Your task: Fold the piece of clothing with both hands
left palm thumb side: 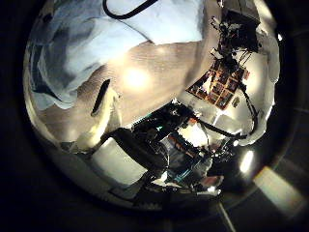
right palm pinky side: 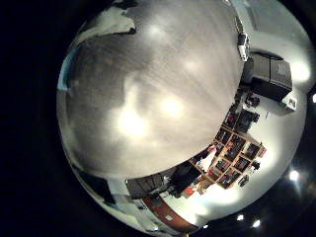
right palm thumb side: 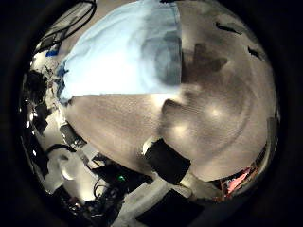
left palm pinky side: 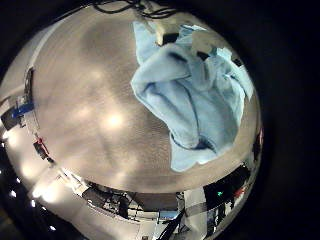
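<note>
Fingers of my left hand (left palm pinky side: 166, 33): only a few of its own parts show at the rim of the little-finger-side view, lying over the near edge of the piece of clothing (left palm pinky side: 195, 95); I cannot tell whether the fingers are released or grasping the cloth. Fingers of my right hand (right palm thumb side: 169, 161): the thumb with its dark pad shows well inside the thumb-side view, and two more dark fingertips at its upper right, above bare bench (left palm pinky side: 90, 110); their state cannot be told either.

Both palms face down onto the bench. The left palm is over the piece of clothing, which lies bunched and creased there, with folds rolled over one another. Seen from the right thumb side, the same piece of clothing lies flatter, with one corner reaching out onto the bare bench surface just beside that palm. The right little-finger-side view is filled almost wholly by bare bench, with a strip of cloth at its margin only.

Beyond the cloth, wide uncovered bench runs to the bench edges, and room furniture stands past them.
</note>
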Controlling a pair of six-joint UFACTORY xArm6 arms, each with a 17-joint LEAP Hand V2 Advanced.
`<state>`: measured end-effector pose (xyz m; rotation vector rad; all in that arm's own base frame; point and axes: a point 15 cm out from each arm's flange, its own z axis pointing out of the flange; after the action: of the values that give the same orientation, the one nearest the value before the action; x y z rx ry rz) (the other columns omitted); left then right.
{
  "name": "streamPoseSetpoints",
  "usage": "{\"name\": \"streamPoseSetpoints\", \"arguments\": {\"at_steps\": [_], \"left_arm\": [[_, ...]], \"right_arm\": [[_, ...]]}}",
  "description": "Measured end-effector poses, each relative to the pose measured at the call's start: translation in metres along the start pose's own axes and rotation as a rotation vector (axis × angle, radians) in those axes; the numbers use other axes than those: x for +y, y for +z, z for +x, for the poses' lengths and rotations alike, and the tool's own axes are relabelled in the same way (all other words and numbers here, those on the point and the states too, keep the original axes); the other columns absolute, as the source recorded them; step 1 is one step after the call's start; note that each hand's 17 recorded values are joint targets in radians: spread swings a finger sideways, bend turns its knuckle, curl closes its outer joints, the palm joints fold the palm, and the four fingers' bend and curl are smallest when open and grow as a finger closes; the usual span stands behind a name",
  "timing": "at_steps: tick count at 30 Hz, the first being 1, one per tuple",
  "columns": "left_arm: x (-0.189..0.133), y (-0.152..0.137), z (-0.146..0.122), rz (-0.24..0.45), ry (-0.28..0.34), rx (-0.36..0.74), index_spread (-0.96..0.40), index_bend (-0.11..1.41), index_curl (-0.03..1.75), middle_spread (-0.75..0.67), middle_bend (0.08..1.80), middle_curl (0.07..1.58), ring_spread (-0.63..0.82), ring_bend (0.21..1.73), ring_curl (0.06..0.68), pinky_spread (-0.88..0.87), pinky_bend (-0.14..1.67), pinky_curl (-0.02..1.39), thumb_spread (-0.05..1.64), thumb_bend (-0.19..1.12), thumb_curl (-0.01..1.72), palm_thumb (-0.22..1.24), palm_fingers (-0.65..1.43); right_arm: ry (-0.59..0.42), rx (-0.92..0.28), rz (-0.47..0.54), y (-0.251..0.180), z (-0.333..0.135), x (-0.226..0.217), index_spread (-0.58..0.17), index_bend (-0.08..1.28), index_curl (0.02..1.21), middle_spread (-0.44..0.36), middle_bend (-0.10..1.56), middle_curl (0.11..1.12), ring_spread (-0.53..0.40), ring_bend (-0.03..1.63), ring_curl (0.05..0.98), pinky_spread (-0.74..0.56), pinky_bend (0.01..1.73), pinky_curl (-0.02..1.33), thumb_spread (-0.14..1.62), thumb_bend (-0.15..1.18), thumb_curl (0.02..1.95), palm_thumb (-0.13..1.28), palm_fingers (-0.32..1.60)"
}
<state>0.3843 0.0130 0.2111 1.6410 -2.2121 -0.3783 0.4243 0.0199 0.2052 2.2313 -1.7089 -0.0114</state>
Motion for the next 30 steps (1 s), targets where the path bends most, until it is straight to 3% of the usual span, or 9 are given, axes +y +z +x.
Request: {"name": "streamPoseSetpoints", "arguments": {"at_steps": [12,17,26,30], "left_arm": [[0.000,0.006,-0.009,-0.015,-0.014,-0.005,-0.05,0.27,0.53,0.15,0.17,0.31,0.32,0.56,0.252,0.44,0.19,0.42,1.22,-0.01,0.40,0.62,0.18],[0.000,0.006,-0.011,-0.015,-0.015,-0.005,-0.05,0.27,0.52,0.15,0.17,0.30,0.32,0.56,0.248,0.44,0.20,0.40,1.22,-0.01,0.40,0.62,0.19],[-0.001,0.004,-0.014,-0.008,-0.019,-0.001,-0.05,0.27,0.52,0.15,0.17,0.29,0.32,0.54,0.241,0.44,0.20,0.39,1.22,-0.01,0.40,0.62,0.19],[-0.002,0.003,-0.015,-0.009,-0.018,-0.008,-0.05,0.27,0.52,0.15,0.17,0.29,0.32,0.54,0.239,0.44,0.20,0.38,1.22,-0.01,0.41,0.62,0.19]], "right_arm": [[-0.014,-0.003,-0.048,0.026,-0.010,-0.010,-0.342,0.19,0.37,-0.124,0.44,0.43,-0.166,0.85,0.334,0.05,0.84,0.22,1.20,-0.02,0.33,0.43,0.23],[-0.020,-0.002,-0.047,0.031,-0.014,-0.017,-0.333,0.17,0.36,-0.140,0.45,0.43,-0.203,0.91,0.345,0.01,0.84,0.19,1.18,-0.01,0.35,0.50,0.34],[-0.041,0.004,-0.049,0.029,-0.022,-0.026,-0.403,0.21,0.38,-0.257,0.60,0.49,-0.322,1.05,0.388,-0.42,1.09,0.24,1.12,-0.01,0.39,0.64,0.99],[-0.046,0.007,-0.034,0.022,-0.021,-0.034,-0.441,0.46,0.50,-0.273,0.79,0.57,-0.287,1.06,0.427,-0.48,1.07,0.26,1.10,-0.01,0.40,0.69,1.35]]}}
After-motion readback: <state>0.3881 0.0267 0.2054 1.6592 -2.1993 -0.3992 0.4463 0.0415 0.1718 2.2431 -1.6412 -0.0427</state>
